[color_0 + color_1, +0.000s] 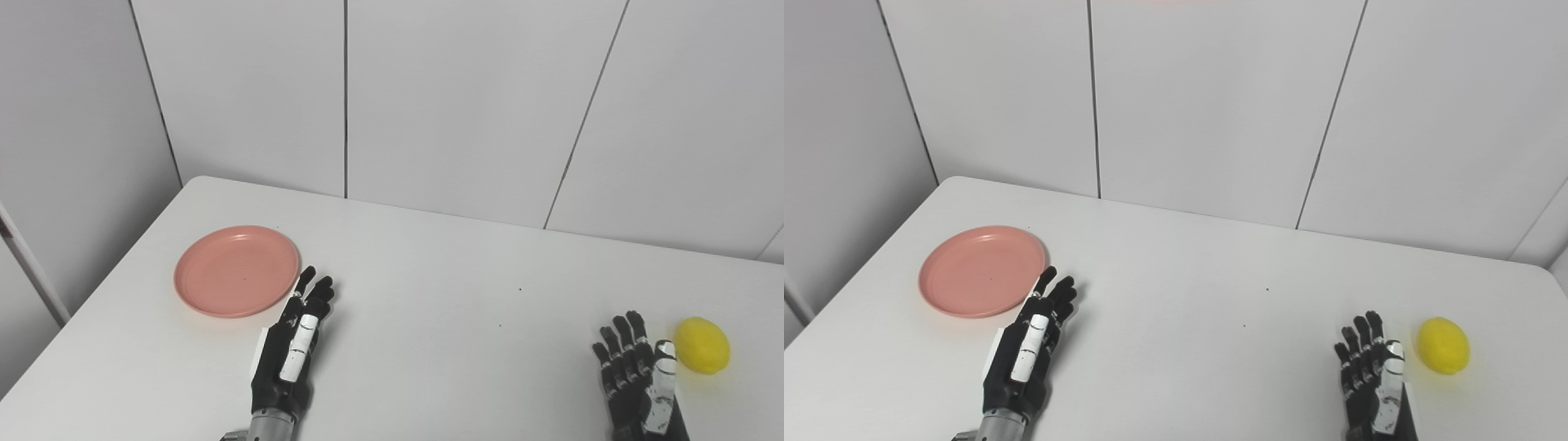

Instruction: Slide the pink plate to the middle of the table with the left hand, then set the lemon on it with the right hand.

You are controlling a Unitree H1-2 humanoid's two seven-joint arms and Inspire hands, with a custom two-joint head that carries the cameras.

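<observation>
A pink plate (236,270) lies flat on the left part of the white table (429,306), with nothing on it. My left hand (293,346) is just right of and nearer than the plate, open, fingers stretched toward the plate's right rim and holding nothing. A yellow lemon (702,345) rests on the table at the far right. Just left of the lemon is my right hand (637,373), open with fingers pointing away from me and nothing in it. The lemon (1442,345) and the plate (981,270) also show in the right eye view.
White wall panels (465,104) rise behind the table's far edge. The table's left edge runs diagonally past the plate, and a grey wall stands beyond it. A few tiny dark specks (520,289) mark the tabletop between the hands.
</observation>
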